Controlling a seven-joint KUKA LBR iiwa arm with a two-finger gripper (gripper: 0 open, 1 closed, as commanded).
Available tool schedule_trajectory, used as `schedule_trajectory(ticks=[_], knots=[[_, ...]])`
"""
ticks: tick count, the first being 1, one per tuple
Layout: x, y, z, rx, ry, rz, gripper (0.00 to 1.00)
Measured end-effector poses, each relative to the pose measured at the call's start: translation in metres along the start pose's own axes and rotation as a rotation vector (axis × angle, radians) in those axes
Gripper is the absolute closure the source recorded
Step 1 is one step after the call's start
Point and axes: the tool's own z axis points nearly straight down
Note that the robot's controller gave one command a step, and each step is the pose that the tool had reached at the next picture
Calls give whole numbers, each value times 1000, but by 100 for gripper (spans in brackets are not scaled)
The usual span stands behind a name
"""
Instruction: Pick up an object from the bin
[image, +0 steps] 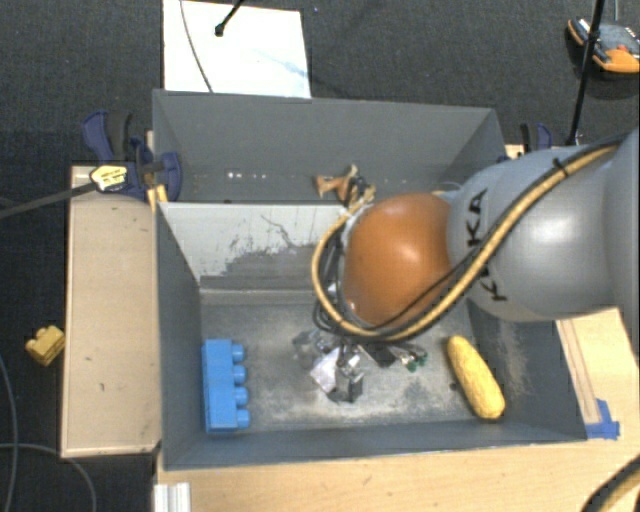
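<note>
My gripper (343, 378) is low in the middle of the bin, under the orange dome, its tips down at the floor. A small crumpled silvery-white thing (325, 372) lies right at the tips, touching or between them; I cannot tell which. A yellow corn-cob-shaped toy (474, 376) lies on the floor to the gripper's right, apart from it. A small green bit (415, 358) shows just right of the gripper body.
A blue building brick with four studs (224, 385) lies along the bin's left wall, well away from the gripper. The arm with its cable loop covers the bin's right back part.
</note>
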Motion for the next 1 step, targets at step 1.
schedule_trajectory(ticks=[1], knots=[[-1, -1, -11, 3, -5, 2, 100]])
